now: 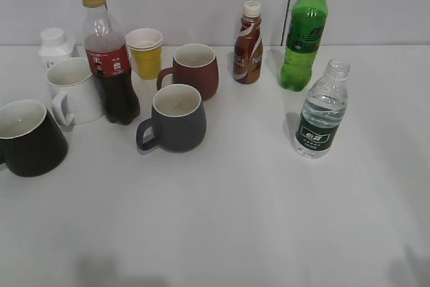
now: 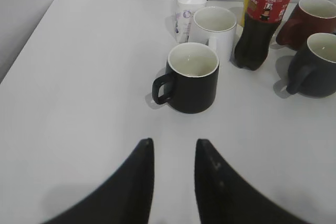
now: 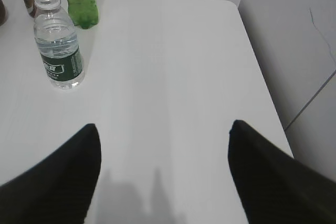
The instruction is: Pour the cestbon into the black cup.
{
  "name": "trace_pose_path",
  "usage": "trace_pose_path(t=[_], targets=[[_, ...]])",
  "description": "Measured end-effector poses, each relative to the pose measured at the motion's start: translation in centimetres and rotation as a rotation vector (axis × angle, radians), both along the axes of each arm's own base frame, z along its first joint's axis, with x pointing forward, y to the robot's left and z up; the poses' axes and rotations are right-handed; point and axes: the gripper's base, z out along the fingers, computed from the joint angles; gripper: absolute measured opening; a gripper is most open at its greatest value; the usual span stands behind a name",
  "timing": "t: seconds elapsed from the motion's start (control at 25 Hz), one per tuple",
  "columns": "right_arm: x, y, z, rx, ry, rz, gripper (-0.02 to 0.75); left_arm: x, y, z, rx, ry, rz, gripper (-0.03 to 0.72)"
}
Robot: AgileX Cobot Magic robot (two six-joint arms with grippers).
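Observation:
The cestbon (image 1: pixel 323 109), a small clear uncapped bottle with a dark green label, stands upright at the right of the table; it also shows in the right wrist view (image 3: pixel 58 39). The black cup (image 1: pixel 27 138) with its off-white inside stands at the far left edge of the exterior view and shows in the left wrist view (image 2: pixel 191 76), handle toward the left. My left gripper (image 2: pixel 172 142) is open with a narrow gap and empty, short of the black cup. My right gripper (image 3: pixel 164 127) is wide open and empty, to the right of and nearer than the cestbon. Neither gripper shows in the exterior view.
A white mug (image 1: pixel 74 90), cola bottle (image 1: pixel 109 65), small white bottle (image 1: pixel 54 45), yellow cups (image 1: pixel 146 52), brown mug (image 1: pixel 195 70), grey-blue mug (image 1: pixel 176 117), coffee bottle (image 1: pixel 248 44) and green soda bottle (image 1: pixel 304 29) stand across the back. The table's right edge (image 3: pixel 261 72) is close.

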Motion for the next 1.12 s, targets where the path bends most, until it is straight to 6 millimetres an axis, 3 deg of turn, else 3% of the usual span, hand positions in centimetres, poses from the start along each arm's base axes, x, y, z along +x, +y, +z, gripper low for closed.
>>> trace_pose_path(t=[1.12], targets=[[0.0, 0.0, 0.0, 0.0, 0.0, 0.0, 0.582, 0.0, 0.0, 0.0, 0.0, 0.0, 0.0, 0.218]])
